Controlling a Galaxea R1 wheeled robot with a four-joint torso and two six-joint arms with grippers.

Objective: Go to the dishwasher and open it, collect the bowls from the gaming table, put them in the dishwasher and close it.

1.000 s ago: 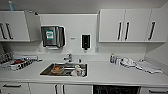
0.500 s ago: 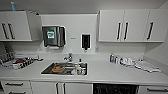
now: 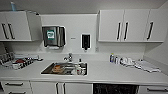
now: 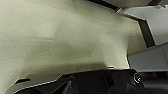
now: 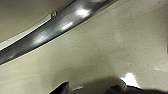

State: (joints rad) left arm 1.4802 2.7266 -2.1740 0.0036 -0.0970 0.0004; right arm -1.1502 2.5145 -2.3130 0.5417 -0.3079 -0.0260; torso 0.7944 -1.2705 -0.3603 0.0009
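Observation:
The dishwasher (image 3: 115, 89) shows as a dark panel under the white counter (image 3: 112, 73), right of the sink, at the lower edge of the head view. The bowls and the gaming table are out of view. The left wrist view looks down on pale speckled floor (image 4: 62, 37) with white cabinet fronts (image 4: 150, 17) beside it. The right wrist view looks onto the same kind of floor (image 5: 105, 50), with a dark glossy strip (image 5: 57, 27) running across it.
A steel sink (image 3: 64, 68) holding dishes is set in the counter, with a tap (image 3: 69, 58) behind it. A dish rack (image 3: 17, 62) stands at the left, bottles (image 3: 113, 58) and cloths (image 3: 147, 66) at the right. Wall cabinets (image 3: 125, 25), a towel dispenser (image 3: 53, 36) and a soap dispenser (image 3: 85, 41) hang above.
The whole head view has shifted a little, so the camera has moved. The things on the counter have stayed in place.

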